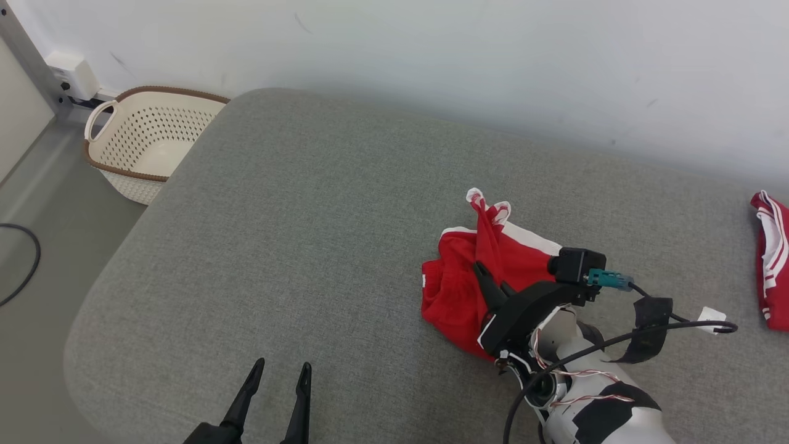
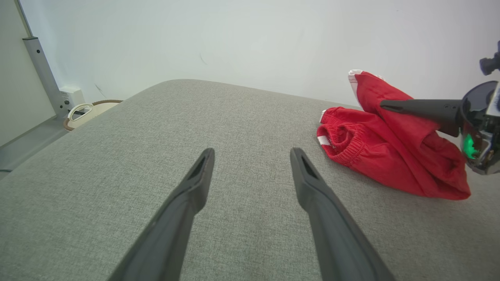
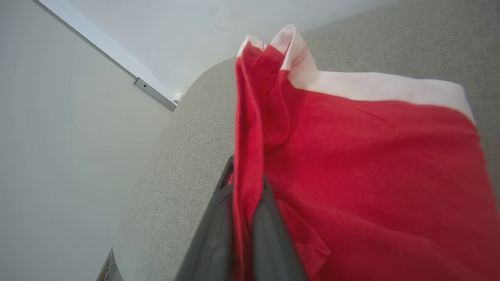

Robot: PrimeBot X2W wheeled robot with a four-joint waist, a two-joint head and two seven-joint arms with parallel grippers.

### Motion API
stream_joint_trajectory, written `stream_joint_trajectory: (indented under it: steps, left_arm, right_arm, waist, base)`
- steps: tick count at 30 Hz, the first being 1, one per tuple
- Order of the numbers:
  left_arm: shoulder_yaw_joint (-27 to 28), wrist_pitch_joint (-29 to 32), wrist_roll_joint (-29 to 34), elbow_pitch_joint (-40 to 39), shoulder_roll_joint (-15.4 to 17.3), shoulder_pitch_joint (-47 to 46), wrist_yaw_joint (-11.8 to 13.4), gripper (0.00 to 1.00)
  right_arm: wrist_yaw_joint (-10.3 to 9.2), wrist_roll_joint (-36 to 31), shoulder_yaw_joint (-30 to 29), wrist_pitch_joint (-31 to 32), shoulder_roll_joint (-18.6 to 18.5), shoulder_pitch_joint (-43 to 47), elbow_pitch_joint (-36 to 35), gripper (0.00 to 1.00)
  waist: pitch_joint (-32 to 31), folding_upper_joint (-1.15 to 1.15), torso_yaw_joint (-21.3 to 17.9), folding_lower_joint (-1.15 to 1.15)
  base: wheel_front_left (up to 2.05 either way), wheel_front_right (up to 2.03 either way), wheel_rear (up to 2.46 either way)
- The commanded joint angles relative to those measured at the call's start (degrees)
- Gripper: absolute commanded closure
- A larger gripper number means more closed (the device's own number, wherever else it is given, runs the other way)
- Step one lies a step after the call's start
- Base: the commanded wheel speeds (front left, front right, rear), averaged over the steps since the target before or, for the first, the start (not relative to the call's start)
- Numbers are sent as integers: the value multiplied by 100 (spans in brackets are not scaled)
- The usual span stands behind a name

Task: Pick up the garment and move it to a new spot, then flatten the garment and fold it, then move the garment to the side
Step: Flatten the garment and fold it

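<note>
While pinching a lifted fold of the red garment (image 1: 453, 296) with the right tool (image 1: 490, 277), reaches low over the right half of the grey cushion (image 1: 308, 216). Holds the left tool (image 1: 282, 364) parted, bare, near the front edge; open cushion leftward.

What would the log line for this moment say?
right gripper: shut on shorts | left gripper: open, clear of shorts | shorts: bunched on cushion

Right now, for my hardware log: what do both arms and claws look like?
Left claw: two long, tapered black fingers. Right claw: the same, on a black mount. Right forearm white with black patches, a black cable and red-white wires.
</note>
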Motion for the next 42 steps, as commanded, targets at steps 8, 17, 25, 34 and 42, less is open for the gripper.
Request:
stream_joint_trajectory:
  steps: [8, 17, 25, 34, 42]
  left_arm:
    - [87, -16, -6, -15, -3, 72, 24, 0]
    - [231, -16, 30, -84, 0, 162, 44, 0]
    - [364, -16, 78, -158, 8, 259, 30, 0]
    - [420, -16, 95, -156, 6, 258, 1, 0]
    - [378, -16, 116, -108, 3, 248, -31, 0]
  right_arm:
    - [0, 477, 602, -471, 17, -131, 49, 0]
    - [0, 557, 644, -1136, -450, -154, -604, 0]
    - [0, -54, -38, -1321, -1112, 137, -890, 0]
    - [0, -787, -712, -1335, -1071, 631, -884, 0]
    - [0, -1015, -906, -1335, -850, 751, -755, 0]
  waist:
    - [-70, 0, -112, 0]
    - [-115, 0, -393, 0]
    - [-107, 0, -570, 0]
    - [-121, 0, -639, 0]
    - [-171, 0, -608, 0]
  base:
    - [0, 0, 0]
    - [0, 0, 0]
    - [0, 0, 0]
    - [0, 0, 0]
    - [0, 0, 0]
